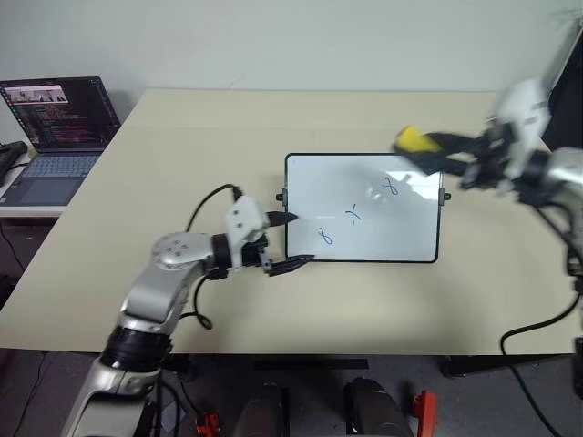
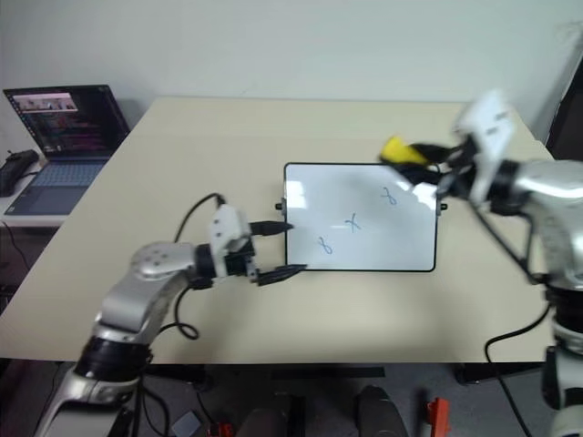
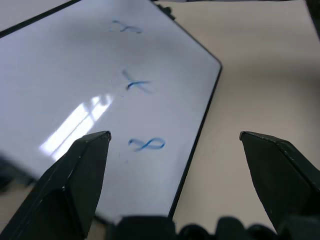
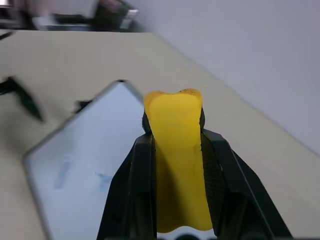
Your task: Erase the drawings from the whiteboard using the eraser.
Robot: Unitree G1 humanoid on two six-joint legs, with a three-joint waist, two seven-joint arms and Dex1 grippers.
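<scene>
The whiteboard (image 1: 401,232) lies flat on the table, right of centre. Three blue drawings run diagonally across it: a loop (image 1: 323,236), a cross (image 1: 355,215) and another loop (image 1: 392,188). My left gripper (image 1: 301,239) is open at the board's near left corner, its fingers (image 3: 80,175) straddling the near edge beside the nearer loop (image 3: 146,144). My right gripper (image 1: 435,144) hangs above the board's far right corner, shut on the yellow eraser (image 4: 177,160). The eraser's end (image 1: 414,139) sticks out past the fingers, in the air above the board.
The beige table (image 1: 182,137) has open room around the board. An open laptop (image 1: 59,127) sits on a side table at the far left. A black cable (image 1: 208,202) loops off my left wrist. The table's front edge runs well below the board.
</scene>
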